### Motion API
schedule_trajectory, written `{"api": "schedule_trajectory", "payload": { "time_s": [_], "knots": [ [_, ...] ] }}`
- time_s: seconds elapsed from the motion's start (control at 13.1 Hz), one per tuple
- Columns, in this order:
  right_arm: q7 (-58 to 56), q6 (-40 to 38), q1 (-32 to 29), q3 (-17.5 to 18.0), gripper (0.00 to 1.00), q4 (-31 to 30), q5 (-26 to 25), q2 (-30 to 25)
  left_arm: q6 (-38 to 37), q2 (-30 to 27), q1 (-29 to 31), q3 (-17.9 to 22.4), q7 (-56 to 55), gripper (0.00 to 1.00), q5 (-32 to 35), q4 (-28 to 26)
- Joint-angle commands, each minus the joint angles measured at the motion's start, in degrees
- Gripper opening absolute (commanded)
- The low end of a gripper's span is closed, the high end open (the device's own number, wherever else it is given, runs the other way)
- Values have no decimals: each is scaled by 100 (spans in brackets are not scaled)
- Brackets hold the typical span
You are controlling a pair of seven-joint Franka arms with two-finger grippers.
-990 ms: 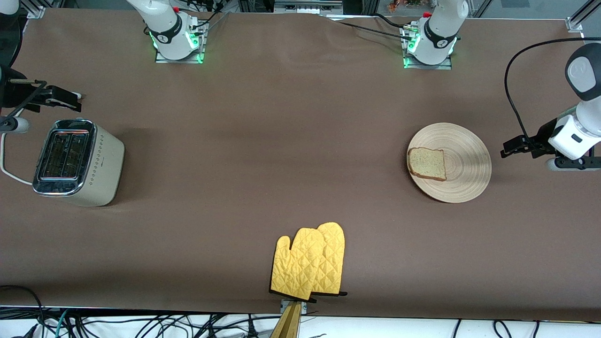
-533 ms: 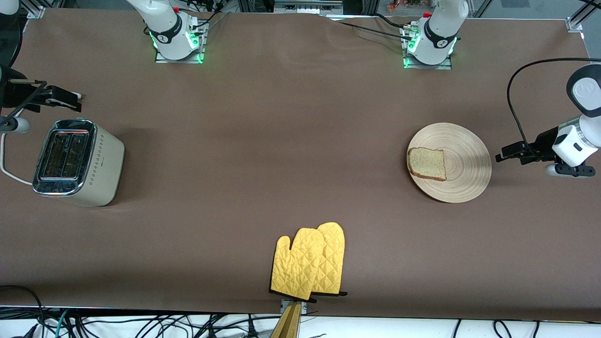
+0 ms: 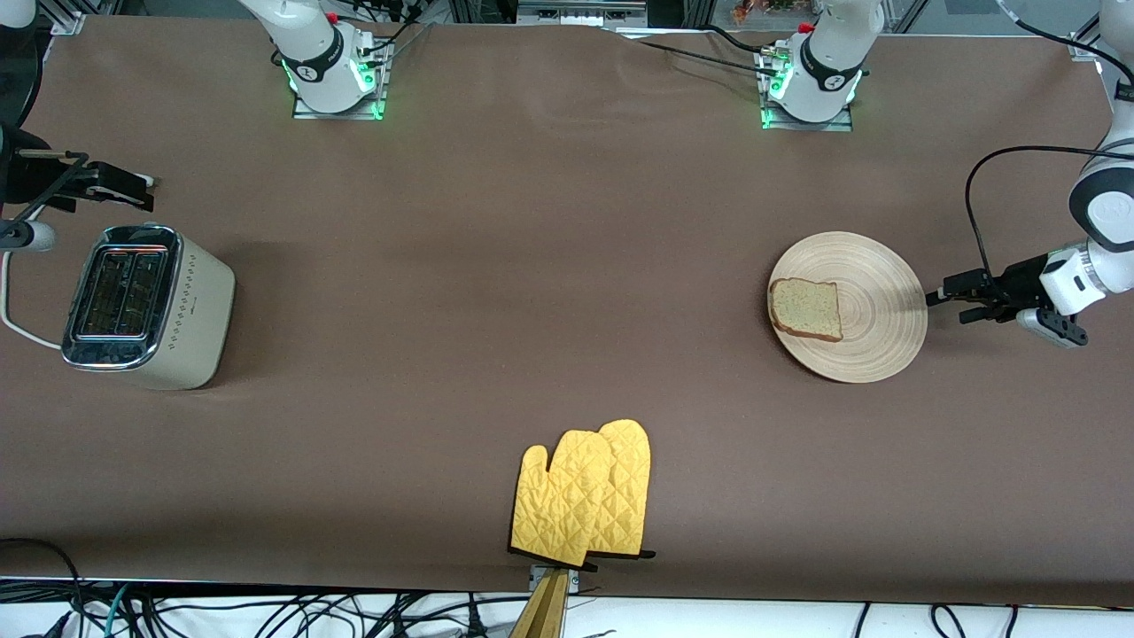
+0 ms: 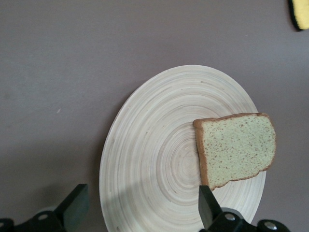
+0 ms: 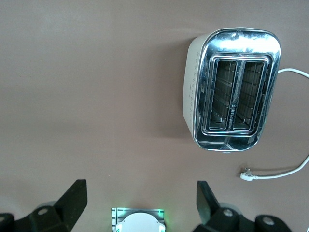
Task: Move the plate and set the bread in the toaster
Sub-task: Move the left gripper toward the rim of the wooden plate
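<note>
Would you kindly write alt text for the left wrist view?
A bread slice lies at the rim of a round wooden plate on the brown table. The open left gripper frames the plate's edge, fingertips apart. A yellow oven mitt shows at a corner.

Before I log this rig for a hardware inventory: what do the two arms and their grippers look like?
Both arms are glossy white with black joint bands; their bases glow green. The left gripper is black on a white wrist, with a black cable looping above it. The right gripper is black too. Each has two black, wedge-shaped fingers.
</note>
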Motion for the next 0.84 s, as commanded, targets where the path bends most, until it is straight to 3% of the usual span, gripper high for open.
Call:
{"api": "schedule_trajectory", "payload": {
  "time_s": [0.0,0.38,0.76],
  "knots": [
    [-33,-33,-45,12,100,133,94,48,-2,333,23,191,1081,100,-514,95],
    [-33,-33,-45,12,100,142,94,48,-73,816,32,402,1978,100,-927,297],
    [-33,-33,-45,12,100,142,94,57,-432,1090,32,534,1910,100,-1165,385]
  ]
}}
